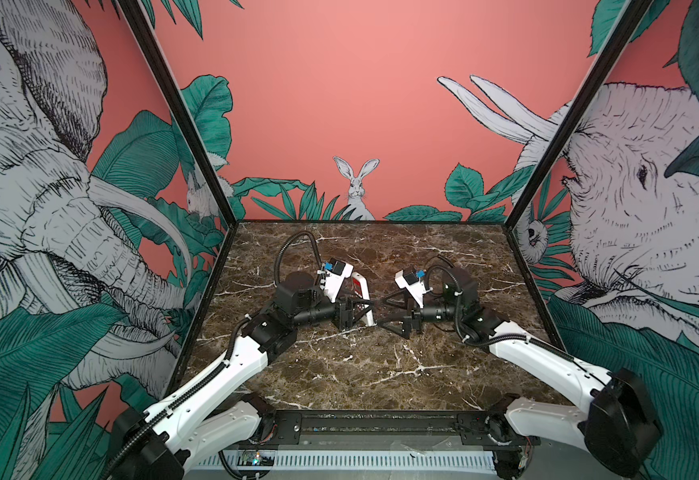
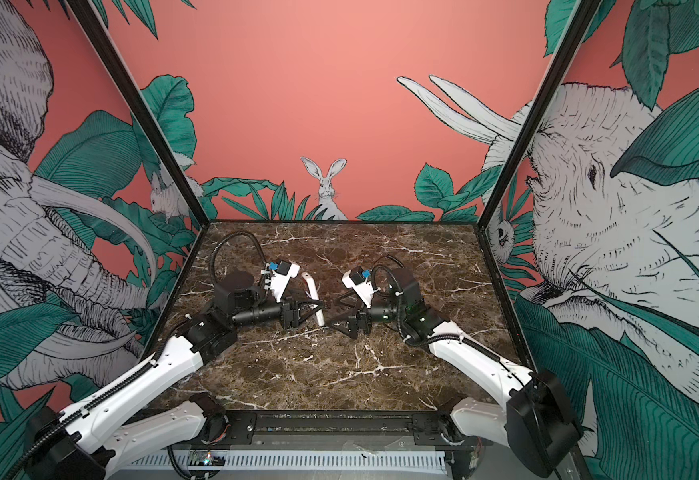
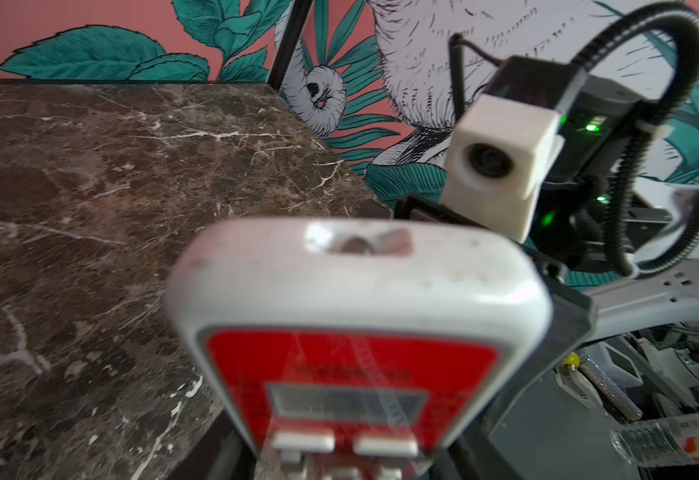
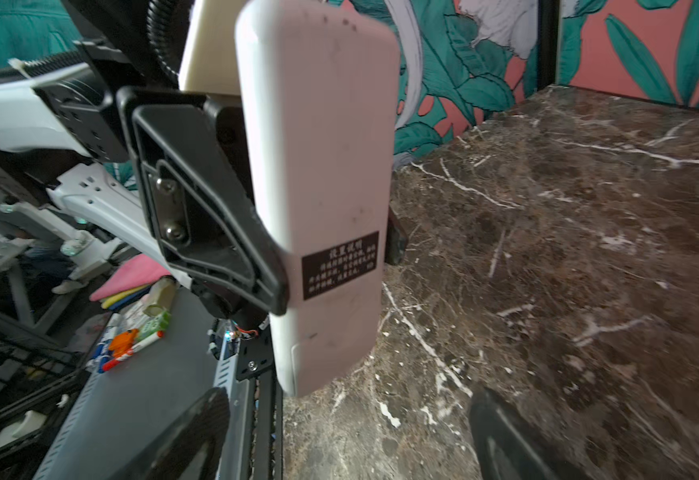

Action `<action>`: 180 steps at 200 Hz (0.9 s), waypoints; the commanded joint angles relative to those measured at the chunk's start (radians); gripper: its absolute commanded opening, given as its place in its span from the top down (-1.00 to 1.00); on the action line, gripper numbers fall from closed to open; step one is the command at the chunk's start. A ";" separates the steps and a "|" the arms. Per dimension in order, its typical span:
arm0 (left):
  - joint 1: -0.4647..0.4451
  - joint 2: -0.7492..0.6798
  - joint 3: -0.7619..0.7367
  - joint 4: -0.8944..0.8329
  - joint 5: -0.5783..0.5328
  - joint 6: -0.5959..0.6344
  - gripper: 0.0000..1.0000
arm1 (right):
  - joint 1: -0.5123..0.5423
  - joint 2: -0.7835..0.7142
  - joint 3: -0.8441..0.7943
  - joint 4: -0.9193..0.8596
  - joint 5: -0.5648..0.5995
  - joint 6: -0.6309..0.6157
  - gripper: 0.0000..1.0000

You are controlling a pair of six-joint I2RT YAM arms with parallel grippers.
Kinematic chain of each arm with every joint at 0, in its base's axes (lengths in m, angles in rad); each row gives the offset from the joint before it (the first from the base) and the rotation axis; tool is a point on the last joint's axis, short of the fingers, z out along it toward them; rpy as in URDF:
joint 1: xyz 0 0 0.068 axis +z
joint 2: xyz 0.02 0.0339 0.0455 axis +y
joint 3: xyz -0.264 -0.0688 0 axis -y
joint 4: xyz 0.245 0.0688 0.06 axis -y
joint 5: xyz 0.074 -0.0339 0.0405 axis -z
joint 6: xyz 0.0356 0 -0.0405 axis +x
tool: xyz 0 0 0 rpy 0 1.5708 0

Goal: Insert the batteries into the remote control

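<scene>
Near part of the tabletop (image 1: 339, 374) is bare marble in both top views, and no batteries show in any view. They may be inside the remote or elsewhere; cannot tell.

Mid-table, the left hand (image 1: 359, 312) is clamped across the width of the remote control (image 1: 360, 297), one finger on each long edge. The right hand (image 1: 382, 313) sits just beside it with jaws spread wide, holding nothing.

Remote's long axis is roughly upright, leaning a little toward the far wall. IR end is up; bottom end is well clear of the tabletop. Red button face points at the left arm, and the white back with dark label (image 4: 339, 264) points at the right hand.

Battery cover (image 4: 318, 361), low on the back, looks closed.

Step, as judged: repositioning the remote. Next move likely has the left hand set the remote down on the table and let go.
</scene>
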 commanded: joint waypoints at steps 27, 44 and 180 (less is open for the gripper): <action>-0.004 0.046 0.059 -0.279 -0.144 0.034 0.71 | -0.006 -0.035 0.026 -0.223 0.225 -0.177 -0.81; -0.004 0.092 0.102 -0.422 -0.241 0.024 0.71 | -0.005 -0.032 0.034 -0.273 0.236 -0.204 -0.82; -0.005 0.389 0.049 -0.493 -0.390 -0.137 0.64 | -0.005 0.040 0.024 -0.330 0.344 -0.247 -0.88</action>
